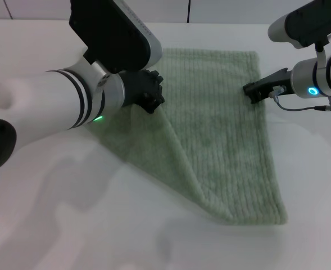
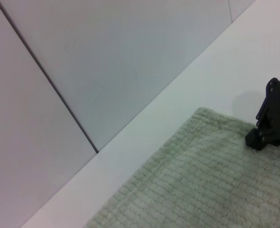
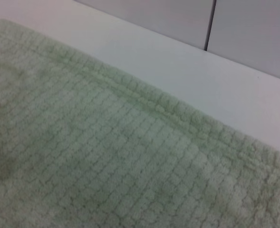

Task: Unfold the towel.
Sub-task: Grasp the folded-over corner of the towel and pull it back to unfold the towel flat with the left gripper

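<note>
The pale sage-green ribbed towel [image 1: 221, 129] lies on the white table, its long right part flat. My left gripper [image 1: 152, 104] is shut on the towel's top layer at the left edge and holds it lifted, so a fold slopes from the fingers down toward the near right corner. My right gripper [image 1: 250, 93] is shut, with its tips resting on the towel's right edge near the far corner. The left wrist view shows the towel's far corner [image 2: 201, 190] and the right gripper [image 2: 256, 140] on it. The right wrist view shows the towel [image 3: 106, 156] and its hemmed edge, with the table and wall panels behind.
The white table [image 1: 69, 225] stretches to the left and front of the towel. Grey wall panels [image 2: 106, 71] stand just behind the table's far edge. My left arm's bulky white forearm [image 1: 36, 107] covers the table's left side.
</note>
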Available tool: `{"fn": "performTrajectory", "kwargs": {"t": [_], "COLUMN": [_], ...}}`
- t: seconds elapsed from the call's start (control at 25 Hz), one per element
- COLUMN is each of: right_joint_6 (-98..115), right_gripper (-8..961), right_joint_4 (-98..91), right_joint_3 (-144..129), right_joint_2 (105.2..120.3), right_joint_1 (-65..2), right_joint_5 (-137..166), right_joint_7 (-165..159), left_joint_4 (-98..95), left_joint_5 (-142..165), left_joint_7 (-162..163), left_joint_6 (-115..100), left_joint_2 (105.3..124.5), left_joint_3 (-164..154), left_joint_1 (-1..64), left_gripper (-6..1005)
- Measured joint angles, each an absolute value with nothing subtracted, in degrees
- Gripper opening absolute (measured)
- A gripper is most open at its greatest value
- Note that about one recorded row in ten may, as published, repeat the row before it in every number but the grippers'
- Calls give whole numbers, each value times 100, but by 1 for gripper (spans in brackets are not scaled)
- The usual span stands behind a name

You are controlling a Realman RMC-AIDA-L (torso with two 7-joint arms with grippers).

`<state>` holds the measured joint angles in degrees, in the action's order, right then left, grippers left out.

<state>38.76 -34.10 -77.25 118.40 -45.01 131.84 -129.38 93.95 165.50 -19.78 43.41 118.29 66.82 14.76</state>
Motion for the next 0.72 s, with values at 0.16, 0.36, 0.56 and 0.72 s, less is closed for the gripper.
{"fn": "performTrajectory", "kwargs": {"t": [0.16,0.36,0.56,0.72], "right_joint_6": [3876,3876,3878,3884], "right_gripper": [-1,-1,-1,-1], "right_joint_4": [-3410,-3410,-3410,-3410], "right_joint_3": [-7725,-7725,-7725,-7725], "right_joint_2": [11839,11838,11838,11838], "right_joint_1": [-4506,-4511,-4513,-4516], "right_joint_5": [13184,13184,13184,13184], "right_joint_7": [-12938,-12938,-12938,-12938], "left_joint_4": [9431,9573,9723,9759], "left_joint_5": [16550,16550,16550,16549], "left_joint_7": [-1992,-2028,-2042,-2100], "left_joint_6": [4354,4391,4394,4410], "left_joint_2": [11823,11821,11821,11815], "left_joint_3": [6781,6810,6813,6788], "left_joint_1": [1360,1185,1042,953], "left_gripper": [75,77,80,82]}}
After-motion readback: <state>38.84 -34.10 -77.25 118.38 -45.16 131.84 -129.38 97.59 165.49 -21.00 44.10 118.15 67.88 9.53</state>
